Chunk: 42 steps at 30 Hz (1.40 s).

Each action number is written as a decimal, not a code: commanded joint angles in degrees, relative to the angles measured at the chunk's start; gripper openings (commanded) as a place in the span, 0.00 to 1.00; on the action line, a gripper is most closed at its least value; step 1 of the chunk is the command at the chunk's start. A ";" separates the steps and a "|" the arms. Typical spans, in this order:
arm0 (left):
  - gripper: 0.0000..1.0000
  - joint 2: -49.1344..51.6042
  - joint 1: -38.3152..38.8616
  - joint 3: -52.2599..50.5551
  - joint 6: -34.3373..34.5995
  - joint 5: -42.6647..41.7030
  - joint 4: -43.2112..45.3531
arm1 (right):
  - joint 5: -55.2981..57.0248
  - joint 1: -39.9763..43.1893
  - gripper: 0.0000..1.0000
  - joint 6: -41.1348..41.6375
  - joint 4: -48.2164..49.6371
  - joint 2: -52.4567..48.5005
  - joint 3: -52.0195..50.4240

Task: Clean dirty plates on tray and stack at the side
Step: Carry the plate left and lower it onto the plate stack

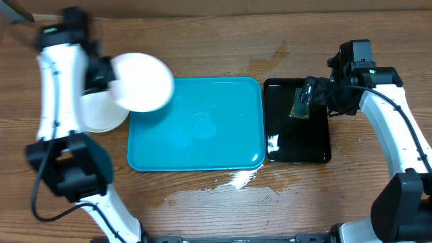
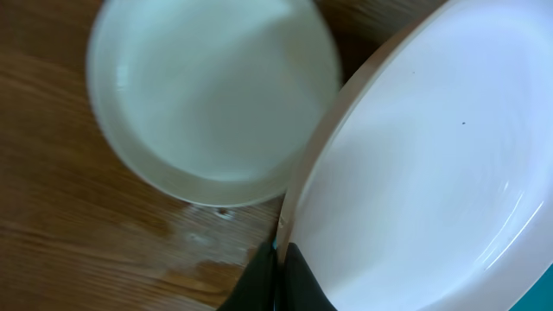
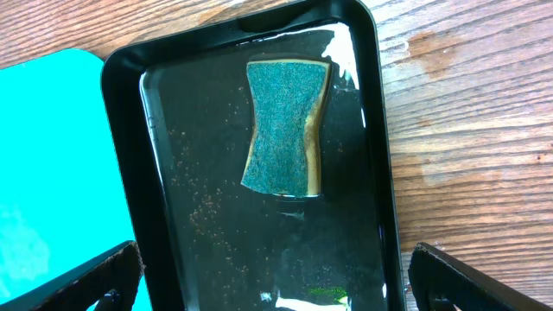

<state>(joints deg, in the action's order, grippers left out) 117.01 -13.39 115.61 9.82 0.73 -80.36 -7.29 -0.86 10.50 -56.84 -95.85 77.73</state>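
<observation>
White plate [image 1: 142, 81] is sitting clamped by its rim in your left tool [image 2: 278, 259], over the turquoise tray's [image 1: 223, 135] left edge; the side stack [image 1: 101, 116] is lying just leftward on the bench [image 1: 304, 196]. Your right tool [image 3: 285, 289] is hovering open above the sponge [image 3: 285, 125].

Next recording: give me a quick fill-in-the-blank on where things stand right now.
1. The left gripper holds a ___ plate by its rim.
2. The sponge lies in the ___ tray.
3. The right gripper hangs ___ above the sponge, gripping nothing.
Missing words: white; black; open.
</observation>
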 commanded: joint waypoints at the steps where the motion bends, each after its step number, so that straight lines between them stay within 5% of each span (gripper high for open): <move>1: 0.04 -2.91 -7.61 0.17 -0.52 -4.81 1.79 | -0.33 -0.13 1.00 0.02 0.13 1.25 0.98; 7: 0.04 -2.89 -16.24 -3.45 2.82 -6.38 6.29 | -0.33 -0.13 1.00 0.00 0.13 1.25 0.98; 18: 0.04 -2.86 -18.64 -17.86 7.15 -6.14 20.00 | -0.33 -0.13 1.00 0.02 0.11 1.25 0.98; 19: 0.08 -2.86 -18.62 -18.27 7.13 -6.14 20.61 | -0.33 -0.13 1.00 0.02 0.13 1.25 0.98; 21: 0.43 -2.86 -18.64 -18.25 7.13 -6.67 20.68 | -0.33 -0.13 1.00 0.02 0.13 1.25 0.98; 23: 0.66 -2.89 -18.64 -17.77 7.13 -7.50 20.39 | -0.33 -0.13 1.00 0.02 0.13 1.25 0.98; 37: 0.74 -6.88 -15.45 -13.03 6.99 -32.22 16.35 | -0.33 -0.13 1.00 0.02 0.13 1.25 0.98; 38: 0.80 -6.88 -14.86 -13.05 7.15 -33.07 16.35 | -0.33 -0.13 1.00 0.02 0.13 1.25 0.98; 39: 1.00 -6.88 -14.27 -13.05 7.15 -33.42 16.33 | -0.33 -0.13 1.00 0.02 0.13 1.25 0.98; 42: 1.00 -6.75 -12.55 -13.09 7.10 -33.03 16.33 | -0.33 -0.13 1.00 0.02 0.13 1.25 0.98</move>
<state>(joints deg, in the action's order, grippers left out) 111.46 -27.38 100.99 16.80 -28.27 -64.05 -7.31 -0.86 10.48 -56.82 -95.85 77.73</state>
